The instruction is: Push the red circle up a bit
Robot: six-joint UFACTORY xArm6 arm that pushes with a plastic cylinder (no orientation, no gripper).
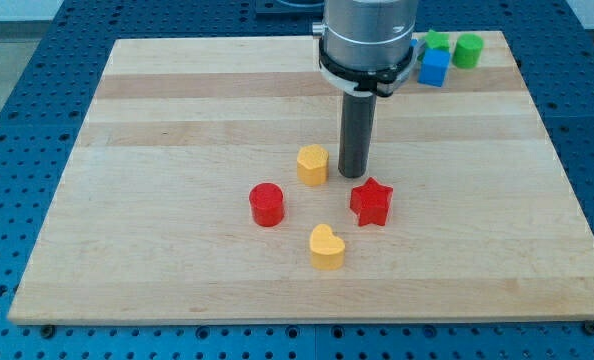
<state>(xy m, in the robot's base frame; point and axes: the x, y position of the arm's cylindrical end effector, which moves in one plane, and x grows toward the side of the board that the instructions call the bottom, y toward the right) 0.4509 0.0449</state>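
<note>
The red circle (267, 204), a short red cylinder, stands on the wooden board (177, 120) a little left of the middle. My tip (355, 175) touches down to its right and slightly higher in the view, between the yellow pentagon block (313, 164) and the red star (371, 202). The tip is about a block's width from the yellow pentagon and just above the red star. It is apart from the red circle. A yellow heart (327, 247) lies below and to the right of the red circle.
At the view's top right corner of the board stand a blue block (435, 68), a green cylinder (468, 50) and another green block (437, 40) partly behind the arm. The board lies on a blue perforated table (17, 60).
</note>
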